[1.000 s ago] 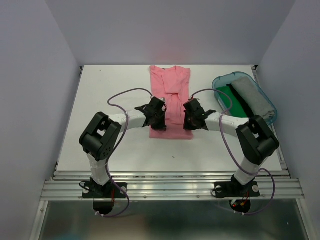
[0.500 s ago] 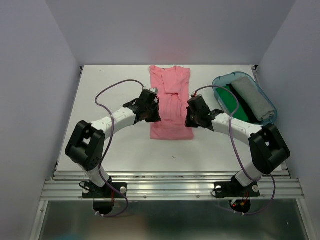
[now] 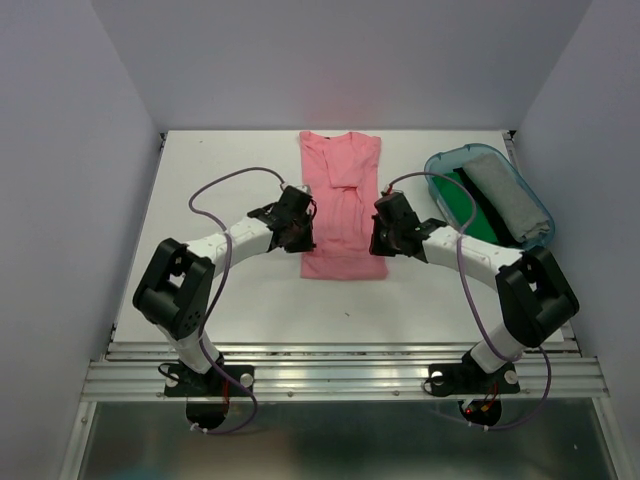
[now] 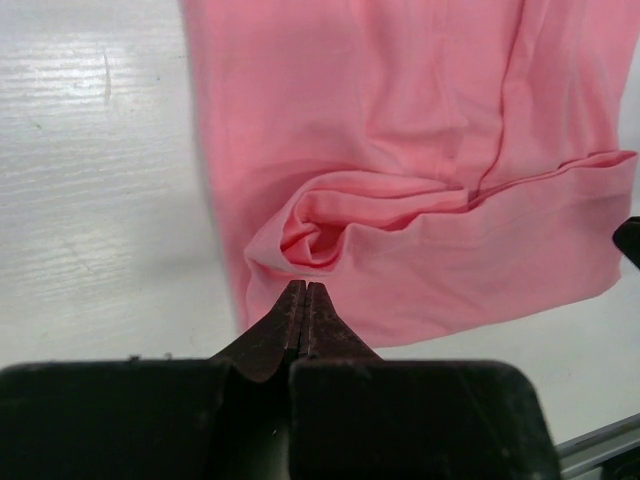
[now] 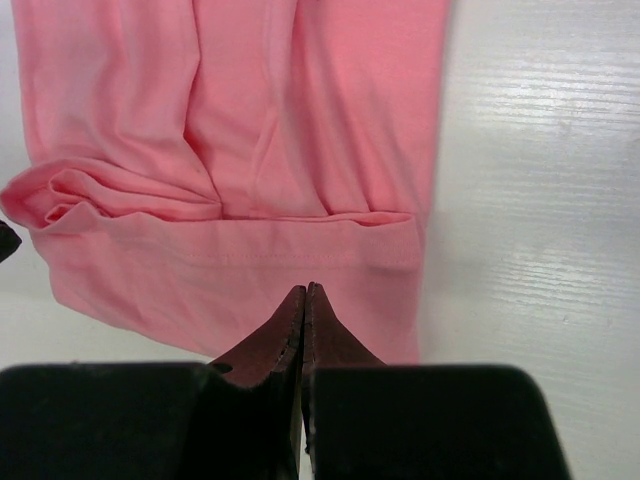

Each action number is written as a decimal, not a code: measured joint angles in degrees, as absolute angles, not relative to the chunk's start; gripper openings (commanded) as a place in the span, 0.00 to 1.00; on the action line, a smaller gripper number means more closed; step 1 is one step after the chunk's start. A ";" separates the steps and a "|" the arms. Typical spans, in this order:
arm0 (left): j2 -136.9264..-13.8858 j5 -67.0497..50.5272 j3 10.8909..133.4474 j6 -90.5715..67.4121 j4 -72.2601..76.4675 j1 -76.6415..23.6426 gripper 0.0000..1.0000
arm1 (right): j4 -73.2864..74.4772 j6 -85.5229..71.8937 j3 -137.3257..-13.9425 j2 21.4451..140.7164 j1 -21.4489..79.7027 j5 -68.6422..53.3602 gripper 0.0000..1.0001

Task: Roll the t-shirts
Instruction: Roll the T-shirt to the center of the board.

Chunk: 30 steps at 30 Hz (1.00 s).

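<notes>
The salmon-pink t-shirt [image 3: 340,190] lies folded in a long strip at the middle of the white table, its near end turned over into a band. My left gripper [image 3: 302,238] is shut at the strip's near left edge. In the left wrist view its tips [image 4: 305,286] hover just above a bunched, curled fold of the shirt [image 4: 400,120]. My right gripper [image 3: 378,243] is shut at the near right edge. In the right wrist view its tips [image 5: 305,288] sit over the flat band of the shirt [image 5: 300,120]. No cloth shows between either pair of jaws.
A teal see-through tub [image 3: 440,160] stands at the right and holds a rolled grey shirt [image 3: 505,195] and a green one [image 3: 465,205]. The white table [image 3: 220,170] ends in a metal rail at the near edge. Grey walls close in left, right and back.
Both grippers rose a little, and the left one also shifted to the left. Both stayed shut.
</notes>
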<state>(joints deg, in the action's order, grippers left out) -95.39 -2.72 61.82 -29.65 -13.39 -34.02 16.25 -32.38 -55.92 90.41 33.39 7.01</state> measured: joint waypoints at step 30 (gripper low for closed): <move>-101.75 -1.45 61.56 -27.81 -10.81 -32.75 0.00 | 16.29 -32.23 -55.92 92.90 33.39 8.40 0.01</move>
<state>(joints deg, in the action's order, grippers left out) -101.75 -1.45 61.56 -27.81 -10.81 -32.75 16.29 -32.23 -55.92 92.90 33.39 8.40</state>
